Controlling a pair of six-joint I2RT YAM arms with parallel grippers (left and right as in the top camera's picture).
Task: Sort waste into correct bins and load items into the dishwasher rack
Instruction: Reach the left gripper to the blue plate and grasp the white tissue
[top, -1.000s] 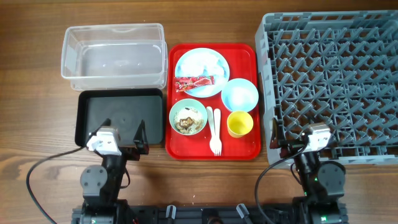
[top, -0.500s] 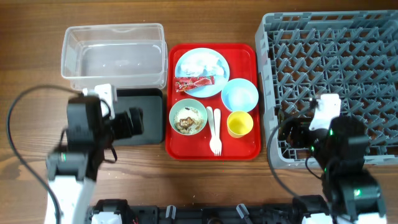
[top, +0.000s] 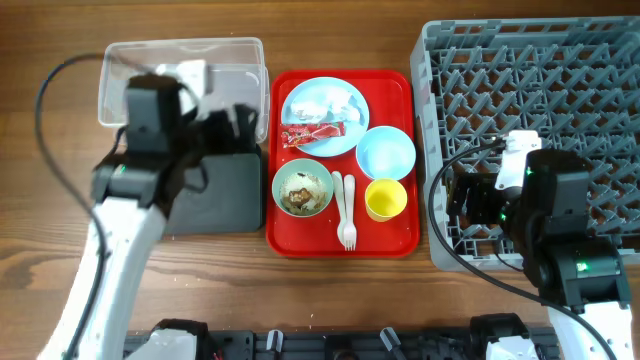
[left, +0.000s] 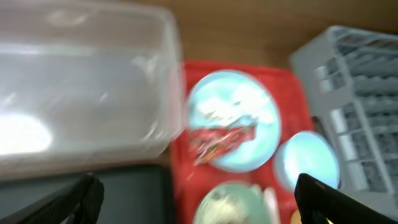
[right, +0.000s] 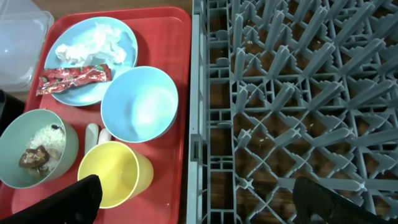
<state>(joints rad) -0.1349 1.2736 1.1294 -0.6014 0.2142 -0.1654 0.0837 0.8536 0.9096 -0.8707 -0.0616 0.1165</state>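
Pincers of both arms, spread wide and holding nothing. Your left pincer (left: 200, 198) hangs where the clear tub (left: 81, 87) meets the black tray (left: 124, 193). Your right pincer (right: 202, 199) hangs over the left rim of the rack (right: 298, 93). Wrapper (top: 312, 133) and tissue (top: 335, 98) lie on the blue plate (top: 296, 105). Scraps (top: 298, 192) sit in the green bowl (top: 276, 188). All rest on the red tray (top: 395, 238) upon the table (top: 60, 250).
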